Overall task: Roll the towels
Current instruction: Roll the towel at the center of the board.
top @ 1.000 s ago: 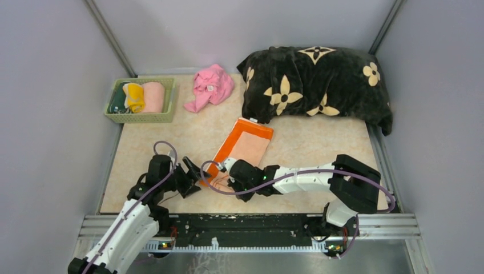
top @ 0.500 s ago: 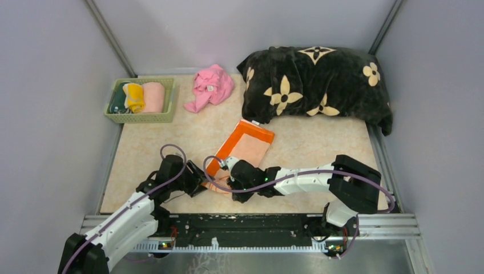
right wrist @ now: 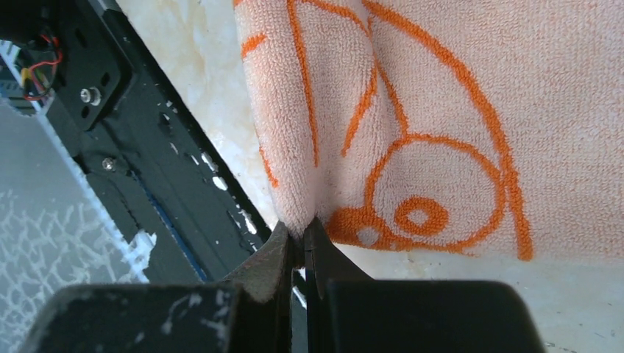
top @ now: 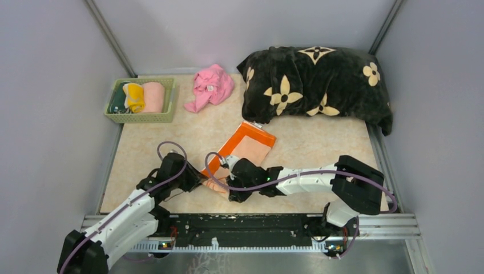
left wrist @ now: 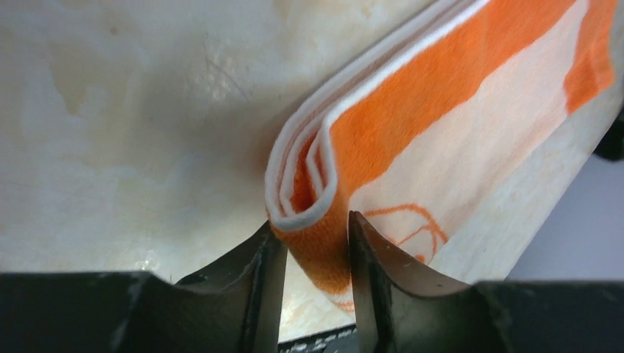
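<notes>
The peach towel (top: 245, 147) with an orange border lies folded in the middle of the table, its near end lifted. My left gripper (top: 201, 180) is partly open around its folded orange edge (left wrist: 316, 235), whose layers show between the jaws. My right gripper (top: 227, 185) is shut on a pinch of the near edge (right wrist: 302, 213), beside the orange cartoon drawing (right wrist: 419, 198). The two grippers sit close together at the towel's near end. The grey duck towel is not in view.
A green basket (top: 140, 100) at the back left holds rolled cloths. A crumpled pink cloth (top: 210, 85) lies at the back middle. The big black blanket with beige flowers (top: 317, 85) fills the back right. The black front rail (right wrist: 132, 147) runs close under the right gripper.
My left gripper has partly closed around the towel's near edge. The towel's near end has bunched and slid a little toward the front.
</notes>
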Motion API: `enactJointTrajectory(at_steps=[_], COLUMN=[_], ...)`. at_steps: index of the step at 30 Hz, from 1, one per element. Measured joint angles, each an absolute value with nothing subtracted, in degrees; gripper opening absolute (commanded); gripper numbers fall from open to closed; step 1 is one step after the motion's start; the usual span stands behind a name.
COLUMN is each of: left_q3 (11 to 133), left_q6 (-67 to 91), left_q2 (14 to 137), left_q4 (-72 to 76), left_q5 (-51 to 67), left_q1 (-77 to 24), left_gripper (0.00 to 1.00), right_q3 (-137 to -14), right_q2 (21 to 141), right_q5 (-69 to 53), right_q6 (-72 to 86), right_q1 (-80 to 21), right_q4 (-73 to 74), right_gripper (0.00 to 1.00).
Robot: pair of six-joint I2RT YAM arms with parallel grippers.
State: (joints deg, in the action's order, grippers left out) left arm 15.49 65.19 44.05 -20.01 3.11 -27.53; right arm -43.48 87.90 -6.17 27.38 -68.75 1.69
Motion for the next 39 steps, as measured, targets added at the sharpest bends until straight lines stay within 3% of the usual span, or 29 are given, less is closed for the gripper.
enactJointTrajectory(at_steps=[6, 16, 29, 39], left_q3=[19.16, 23.24, 19.84, 18.39], left_q6=[60.77, 54.54, 52.6, 52.56], left_q2=[41.04, 37.63, 34.44, 44.29], left_q4=[-24.29, -30.24, -27.0, -17.74], left_q5=[-0.64, -0.73, 6.09, 8.34], left_q1=[-27.51, -27.51, -27.51, -27.51], left_gripper=[0.68, 0.79, 0.8, 0.7], right_q3=[-41.69, -37.01, -36.38, -37.28], right_q2=[87.02, 87.15, 92.44, 93.51], right_q5=[-11.31, -22.28, -29.71, -32.01], right_q6=[30.35, 37.17, 39.53, 38.65], right_q1=[-65.73, -56.75, -50.76, -49.06], right_q4=[-0.08, -5.48, -8.64, -7.57], right_gripper=[0.0, 0.0, 0.0, 0.0])
